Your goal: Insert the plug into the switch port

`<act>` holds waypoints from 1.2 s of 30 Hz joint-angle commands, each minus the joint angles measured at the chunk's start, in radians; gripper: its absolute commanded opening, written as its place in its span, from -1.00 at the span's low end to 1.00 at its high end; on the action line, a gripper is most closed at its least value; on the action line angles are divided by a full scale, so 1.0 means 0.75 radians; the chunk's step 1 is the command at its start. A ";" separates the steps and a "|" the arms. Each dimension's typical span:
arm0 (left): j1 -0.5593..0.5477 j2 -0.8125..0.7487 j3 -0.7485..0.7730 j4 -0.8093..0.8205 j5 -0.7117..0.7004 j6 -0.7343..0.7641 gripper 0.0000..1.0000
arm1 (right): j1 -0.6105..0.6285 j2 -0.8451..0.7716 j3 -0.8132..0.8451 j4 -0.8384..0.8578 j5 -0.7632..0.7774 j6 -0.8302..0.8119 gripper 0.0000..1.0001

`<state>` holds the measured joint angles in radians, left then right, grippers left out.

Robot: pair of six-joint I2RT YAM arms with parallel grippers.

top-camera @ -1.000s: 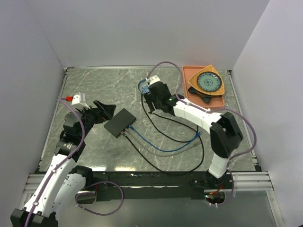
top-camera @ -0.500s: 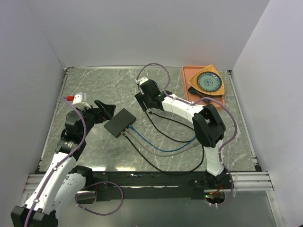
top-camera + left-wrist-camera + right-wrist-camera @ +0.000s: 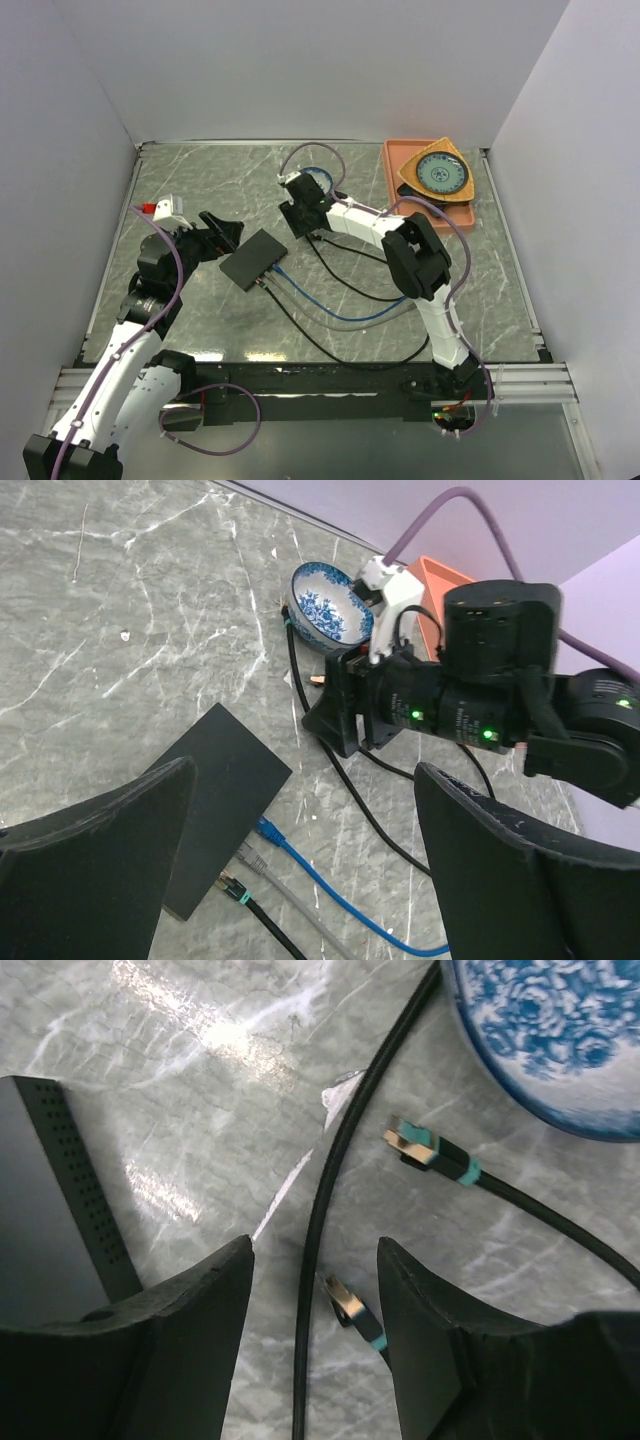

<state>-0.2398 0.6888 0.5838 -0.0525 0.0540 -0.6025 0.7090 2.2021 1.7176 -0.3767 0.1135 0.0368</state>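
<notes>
Right tool upper centre in top view, switch centre-left on worktop | left wrist: left tool spread wide, empty | right wrist: jaws parted astride plug, unclamped; likely light, rigid, slick: pinch housing sides.

L→R: switch, plug, bowl, tray; all on table.

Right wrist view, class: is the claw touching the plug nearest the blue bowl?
Apart. The right wrist view shows bare marble between that plug and the right claw.
</notes>
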 commanded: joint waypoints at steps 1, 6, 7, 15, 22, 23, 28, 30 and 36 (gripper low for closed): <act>0.005 -0.023 0.048 0.007 -0.021 0.024 0.93 | 0.002 0.040 0.097 -0.027 -0.010 0.031 0.19; 0.005 -0.027 0.056 -0.004 -0.031 0.028 0.92 | 0.002 0.105 0.148 -0.086 0.024 0.045 -0.09; 0.005 -0.027 0.056 -0.010 -0.031 0.028 0.92 | 0.002 0.117 0.160 -0.101 0.025 0.047 -0.13; 0.005 -0.047 0.068 -0.032 -0.037 0.034 0.93 | 0.002 0.181 0.217 -0.165 -0.026 0.039 -0.39; 0.005 -0.070 0.076 -0.045 -0.037 0.030 0.93 | 0.000 0.187 0.209 -0.197 -0.088 0.012 -1.00; 0.005 -0.074 0.076 -0.045 -0.037 0.030 0.93 | -0.002 0.175 0.195 -0.185 -0.090 0.010 -1.00; 0.005 -0.080 0.068 -0.034 -0.025 0.020 0.93 | -0.002 0.089 0.089 -0.134 -0.084 0.008 -1.00; 0.005 -0.076 0.066 -0.034 -0.017 0.014 0.93 | -0.004 0.032 0.060 -0.116 -0.080 0.008 -1.00; 0.005 -0.068 0.052 -0.014 0.000 -0.002 0.93 | -0.002 -0.166 -0.087 -0.064 -0.108 0.018 -1.00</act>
<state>-0.2398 0.6441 0.5949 -0.0914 0.0376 -0.5915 0.7090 2.2307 1.7145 -0.4179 0.0578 0.0532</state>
